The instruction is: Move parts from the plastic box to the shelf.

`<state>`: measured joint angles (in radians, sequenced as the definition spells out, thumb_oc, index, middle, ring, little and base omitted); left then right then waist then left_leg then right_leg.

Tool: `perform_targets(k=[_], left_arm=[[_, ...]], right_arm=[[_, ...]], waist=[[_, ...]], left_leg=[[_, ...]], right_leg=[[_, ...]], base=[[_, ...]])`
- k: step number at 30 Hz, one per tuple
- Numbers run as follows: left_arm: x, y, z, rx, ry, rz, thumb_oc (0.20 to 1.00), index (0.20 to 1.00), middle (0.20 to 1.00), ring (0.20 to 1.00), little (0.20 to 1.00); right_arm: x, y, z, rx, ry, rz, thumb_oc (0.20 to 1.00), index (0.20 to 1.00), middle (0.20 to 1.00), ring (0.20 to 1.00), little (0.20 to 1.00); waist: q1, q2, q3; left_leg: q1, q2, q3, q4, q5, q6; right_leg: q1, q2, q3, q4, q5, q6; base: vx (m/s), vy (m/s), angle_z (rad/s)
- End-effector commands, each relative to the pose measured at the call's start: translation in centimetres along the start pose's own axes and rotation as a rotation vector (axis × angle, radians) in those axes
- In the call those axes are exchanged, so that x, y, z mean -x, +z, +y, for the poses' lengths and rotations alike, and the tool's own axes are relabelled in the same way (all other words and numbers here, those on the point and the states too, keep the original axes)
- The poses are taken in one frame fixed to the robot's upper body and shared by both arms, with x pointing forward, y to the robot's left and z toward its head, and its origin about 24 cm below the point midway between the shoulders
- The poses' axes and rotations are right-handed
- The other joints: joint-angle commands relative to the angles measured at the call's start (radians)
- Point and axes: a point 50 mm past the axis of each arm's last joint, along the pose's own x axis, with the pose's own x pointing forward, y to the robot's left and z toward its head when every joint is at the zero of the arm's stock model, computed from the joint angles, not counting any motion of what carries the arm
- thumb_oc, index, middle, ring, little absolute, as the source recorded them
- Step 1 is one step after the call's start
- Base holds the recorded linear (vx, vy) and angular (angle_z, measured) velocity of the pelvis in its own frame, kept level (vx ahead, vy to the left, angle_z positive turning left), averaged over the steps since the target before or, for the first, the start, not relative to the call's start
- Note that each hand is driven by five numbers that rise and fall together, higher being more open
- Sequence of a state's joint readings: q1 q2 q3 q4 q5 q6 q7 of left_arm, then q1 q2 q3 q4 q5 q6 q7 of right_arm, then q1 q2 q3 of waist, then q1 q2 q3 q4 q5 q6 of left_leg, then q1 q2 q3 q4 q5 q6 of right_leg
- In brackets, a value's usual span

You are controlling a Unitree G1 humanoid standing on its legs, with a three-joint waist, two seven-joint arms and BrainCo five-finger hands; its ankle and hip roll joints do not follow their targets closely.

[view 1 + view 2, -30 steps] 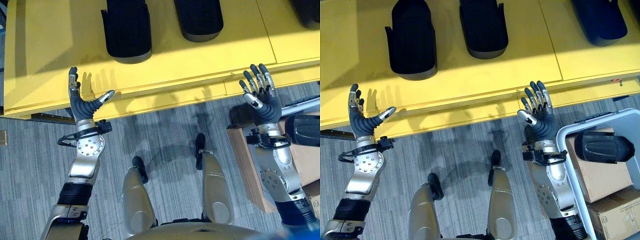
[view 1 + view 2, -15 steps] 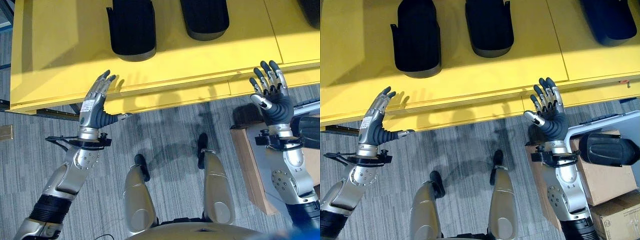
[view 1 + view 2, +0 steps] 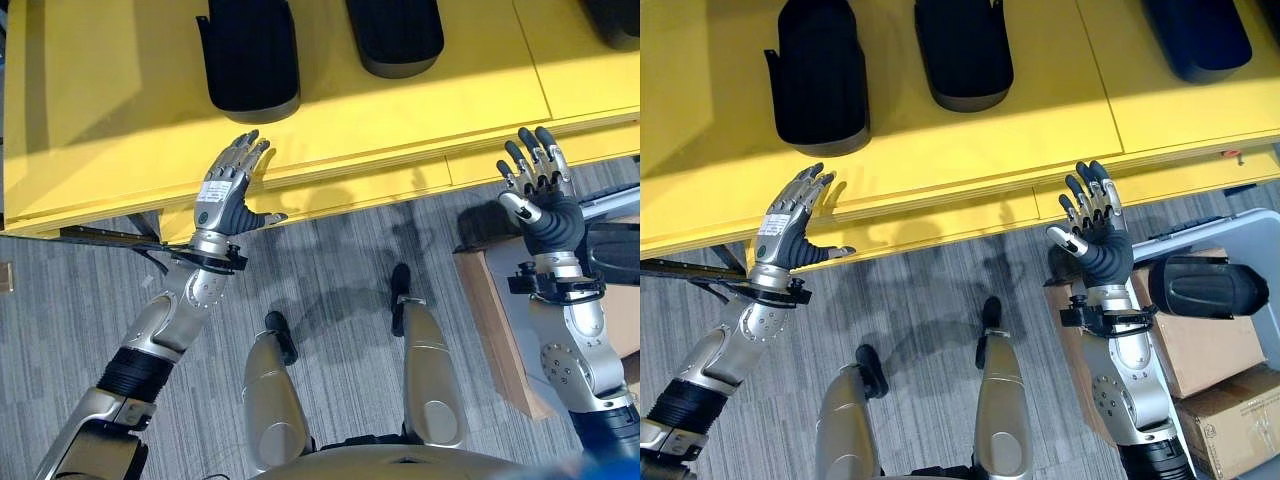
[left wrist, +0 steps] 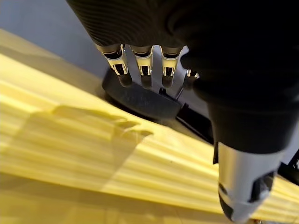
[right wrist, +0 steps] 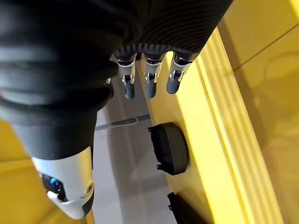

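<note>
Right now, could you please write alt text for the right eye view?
Both hands are open and empty before the yellow shelf: left hand, right hand. Three black parts lie on it; another part sits in the plastic box.

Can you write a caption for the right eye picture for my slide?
Two open robot hands, left and right, raised before a yellow shelf holding black parts.

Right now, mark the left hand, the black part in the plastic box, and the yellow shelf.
left hand [image 3: 790, 225], right eye view: back of the hand, on its silver plating.
black part [image 3: 1200, 287], right eye view: middle of its rounded top.
yellow shelf [image 3: 970, 140], right eye view: bare surface in front of the parts.
</note>
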<state>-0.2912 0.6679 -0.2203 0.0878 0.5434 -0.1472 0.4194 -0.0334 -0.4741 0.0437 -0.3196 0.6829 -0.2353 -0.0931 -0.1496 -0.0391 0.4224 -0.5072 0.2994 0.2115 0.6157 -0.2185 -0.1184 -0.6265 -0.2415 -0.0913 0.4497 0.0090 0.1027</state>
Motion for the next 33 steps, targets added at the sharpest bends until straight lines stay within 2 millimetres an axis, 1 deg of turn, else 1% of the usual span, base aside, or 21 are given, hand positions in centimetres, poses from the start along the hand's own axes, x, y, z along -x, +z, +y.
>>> perform_targets(k=[1, 2, 6, 8, 9, 10, 12, 13, 15, 18, 19, 24, 33], left_arm=[[0.7, 0.0, 0.0, -0.034, -0.005, -0.010, 1.000, 1.000, 1.000, 1.000, 1.000], [0.7, -0.2, -0.5, -0.035, -0.021, 0.006, 1.000, 1.000, 1.000, 1.000, 1.000], [0.3, -0.4, -1.2, -0.042, -0.044, 0.020, 1.000, 1.000, 1.000, 1.000, 1.000], [0.0, -0.7, -1.9, -0.057, -0.075, 0.036, 1.000, 1.000, 1.000, 1.000, 1.000], [-0.1, -0.7, -2.0, -0.058, -0.076, 0.038, 1.000, 1.000, 1.000, 1.000, 1.000], [-0.1, -0.8, -2.2, -0.060, -0.084, 0.043, 1.000, 1.000, 1.000, 1.000, 1.000], [-0.3, -0.9, -2.5, -0.067, -0.089, 0.055, 1.000, 1.000, 1.000, 1.000, 1.000], [-0.3, -0.9, -2.5, -0.067, -0.088, 0.054, 1.000, 1.000, 1.000, 1.000, 1.000], [-0.5, -1.2, -2.7, -0.073, -0.089, 0.071, 1.000, 1.000, 1.000, 1.000, 1.000], [-0.6, -1.5, -2.6, -0.086, -0.083, 0.085, 1.000, 1.000, 1.000, 1.000, 1.000], [-0.7, -1.6, -2.6, -0.092, -0.083, 0.089, 1.000, 1.000, 1.000, 1.000, 1.000], [-1.1, -2.1, -2.4, -0.099, -0.066, 0.114, 1.000, 1.000, 1.000, 1.000, 1.000], [-2.5, -2.6, -1.8, -0.136, -0.033, 0.133, 1.000, 1.000, 1.000, 1.000, 1.000]], right_arm=[[0.1, 2.1, 0.4, -0.012, 0.006, -0.126, 1.000, 1.000, 1.000, 1.000, 1.000], [0.0, 2.1, 0.5, -0.018, 0.007, -0.125, 1.000, 1.000, 1.000, 1.000, 1.000], [0.0, 2.0, 0.5, -0.020, 0.006, -0.122, 1.000, 1.000, 1.000, 1.000, 1.000], [0.0, 1.9, 0.6, -0.033, 0.012, -0.118, 1.000, 1.000, 1.000, 1.000, 1.000], [0.0, 1.9, 0.6, -0.034, 0.013, -0.118, 1.000, 1.000, 1.000, 1.000, 1.000], [0.0, 1.9, 0.6, -0.037, 0.014, -0.117, 1.000, 1.000, 1.000, 1.000, 1.000], [0.1, 1.8, 0.7, -0.034, 0.016, -0.112, 1.000, 1.000, 1.000, 1.000, 1.000], [0.1, 1.8, 0.7, -0.034, 0.016, -0.114, 1.000, 1.000, 1.000, 1.000, 1.000], [0.1, 1.8, 0.6, -0.034, 0.015, -0.113, 1.000, 1.000, 1.000, 1.000, 1.000], [0.2, 1.8, 0.6, -0.032, 0.015, -0.110, 1.000, 1.000, 1.000, 1.000, 1.000], [0.2, 1.7, 0.6, -0.033, 0.017, -0.106, 1.000, 1.000, 1.000, 1.000, 1.000], [0.1, 1.7, 0.7, -0.036, 0.023, -0.105, 1.000, 1.000, 1.000, 1.000, 1.000], [0.1, 1.7, 0.8, -0.037, 0.029, -0.100, 1.000, 1.000, 1.000, 1.000, 1.000]], waist=[[0.007, -0.028, -0.054], [0.003, -0.029, -0.054], [0.001, -0.029, -0.056], [-0.005, -0.029, -0.054], [-0.005, -0.028, -0.059], [-0.006, -0.028, -0.058], [-0.009, -0.028, -0.058], [-0.008, -0.029, -0.054], [-0.011, -0.029, -0.054], [-0.012, -0.029, -0.055], [-0.013, -0.028, -0.058], [-0.015, -0.030, -0.059], [-0.022, -0.030, -0.063]], left_leg=[[-0.067, 0.011, -0.043, -0.092, 0.184, -0.007], [-0.069, 0.012, -0.043, -0.090, 0.184, -0.007], [-0.070, 0.012, -0.040, -0.087, 0.183, -0.007], [-0.071, 0.013, -0.040, -0.083, 0.181, -0.007], [-0.062, 0.012, -0.045, -0.080, 0.158, -0.016], [-0.063, 0.012, -0.044, -0.079, 0.158, -0.016], [-0.064, 0.013, -0.043, -0.075, 0.158, -0.016], [-0.074, 0.013, -0.039, -0.078, 0.181, -0.007], [-0.075, 0.014, -0.038, -0.077, 0.181, -0.007], [-0.075, 0.015, -0.037, -0.077, 0.180, -0.007], [-0.065, 0.016, -0.041, -0.069, 0.154, -0.017], [-0.068, 0.018, -0.039, -0.065, 0.152, -0.017], [-0.070, 0.017, -0.036, -0.063, 0.151, -0.018]], right_leg=[[0.051, -0.026, 0.025, 0.102, -0.085, 0.028], [0.049, -0.025, 0.026, 0.105, -0.085, 0.028], [0.047, -0.024, 0.027, 0.107, -0.085, 0.028], [0.043, -0.024, 0.030, 0.113, -0.088, 0.028], [0.050, -0.024, 0.033, 0.120, -0.109, 0.034], [0.050, -0.024, 0.033, 0.121, -0.110, 0.033], [0.049, -0.024, 0.035, 0.120, -0.109, 0.034], [0.040, -0.024, 0.034, 0.115, -0.088, 0.028], [0.037, -0.024, 0.035, 0.117, -0.087, 0.028], [0.033, -0.024, 0.037, 0.119, -0.088, 0.028], [0.042, -0.024, 0.039, 0.128, -0.113, 0.035], [0.040, -0.023, 0.042, 0.132, -0.114, 0.034], [0.033, -0.021, 0.048, 0.137, -0.114, 0.035]], base=[[0.00, 0.000, 0.00], [0.00, 0.000, 0.00], [0.00, 0.000, 0.00], [0.05, 0.007, 0.00], [0.09, 0.013, -0.04], [0.09, 0.006, -0.09], [-0.03, 0.007, -0.11], [-0.07, 0.008, -0.11], [-0.04, 0.006, -0.10], [0.04, 0.002, -0.04], [0.09, 0.003, -0.02], [0.02, 0.001, -0.03], [0.00, 0.000, 0.00]])
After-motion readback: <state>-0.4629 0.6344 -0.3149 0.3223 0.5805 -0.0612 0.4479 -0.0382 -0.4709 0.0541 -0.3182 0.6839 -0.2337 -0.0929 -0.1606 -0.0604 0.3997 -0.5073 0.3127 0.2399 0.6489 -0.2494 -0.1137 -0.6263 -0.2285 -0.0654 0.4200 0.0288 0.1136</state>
